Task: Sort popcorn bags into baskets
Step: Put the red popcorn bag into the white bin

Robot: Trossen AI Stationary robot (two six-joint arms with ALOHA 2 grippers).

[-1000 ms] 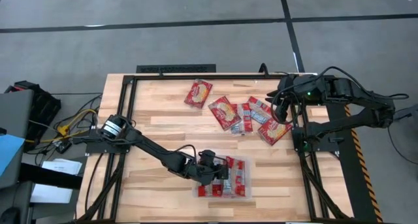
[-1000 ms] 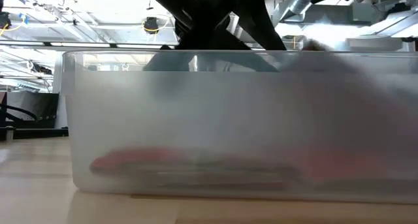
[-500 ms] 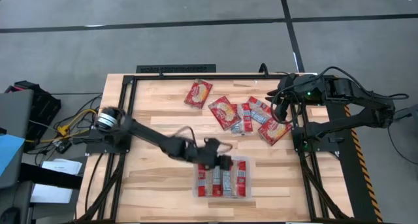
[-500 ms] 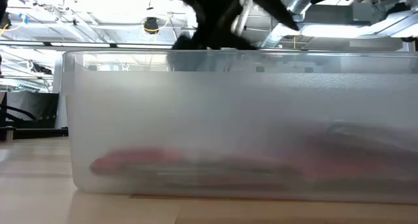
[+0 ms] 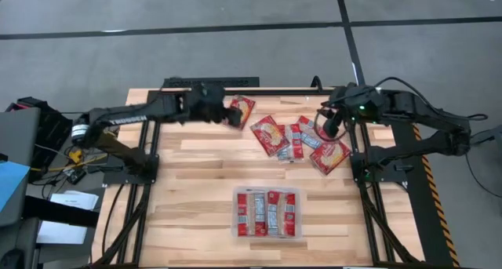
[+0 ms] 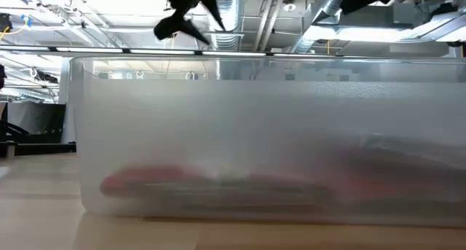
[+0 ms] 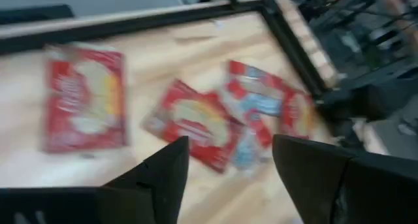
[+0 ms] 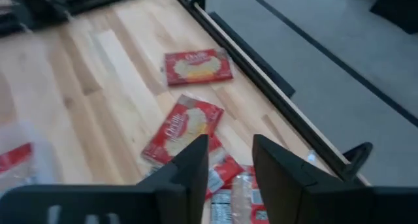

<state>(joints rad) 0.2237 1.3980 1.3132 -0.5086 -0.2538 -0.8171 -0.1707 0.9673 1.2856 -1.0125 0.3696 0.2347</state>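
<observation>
The left arm has swung from over the clear rounded-corner plastic bin (image 5: 267, 212), where flat red packets lie in a row, to the far side of the table; the left gripper (image 5: 230, 115), fingers spread and empty, now hangs beside the lone glossy packet (image 5: 240, 110), likely the next pick. The right gripper (image 5: 332, 131), fingers apart, hovers above the overlapping cluster of packets (image 5: 298, 142)

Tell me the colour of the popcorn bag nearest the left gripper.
Red with yellow print; clearest in the right wrist view.
</observation>
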